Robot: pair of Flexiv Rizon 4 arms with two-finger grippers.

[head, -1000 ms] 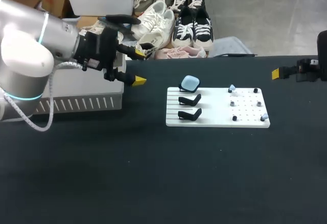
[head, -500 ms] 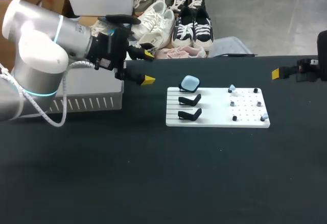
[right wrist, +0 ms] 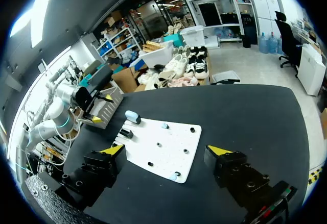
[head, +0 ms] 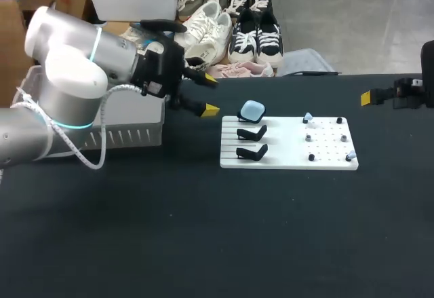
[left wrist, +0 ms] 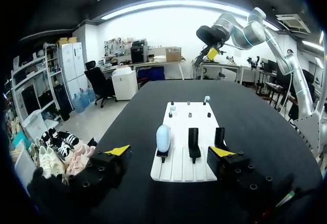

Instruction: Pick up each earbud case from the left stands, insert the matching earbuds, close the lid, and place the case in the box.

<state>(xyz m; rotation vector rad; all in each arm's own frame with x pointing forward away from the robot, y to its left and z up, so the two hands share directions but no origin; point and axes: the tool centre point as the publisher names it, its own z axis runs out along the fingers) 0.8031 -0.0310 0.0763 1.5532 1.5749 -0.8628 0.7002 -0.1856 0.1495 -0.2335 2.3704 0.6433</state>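
A light blue earbud case [head: 253, 111] rests on the rearmost of three black stands on the white board [head: 285, 150]; the other two stands [head: 252, 143] are empty. Small earbuds [head: 308, 117] sit on pegs at the board's right half. My left gripper [head: 207, 94] hovers open just left of the case, nothing between its fingers. In the left wrist view the case [left wrist: 163, 138] stands ahead of the open gripper [left wrist: 169, 151]. My right gripper [right wrist: 166, 150] is open at the table's far right, well away from the board [right wrist: 168, 147].
A white perforated box [head: 129, 134] stands at the table's left, partly behind my left arm. In the right wrist view the box [right wrist: 110, 101] lies beyond the board, next to the left arm. Dark bare table spreads in front of the board.
My left arm has swung to the right, bringing its open gripper from beside the box to close by the blue case. The right arm has stayed put.
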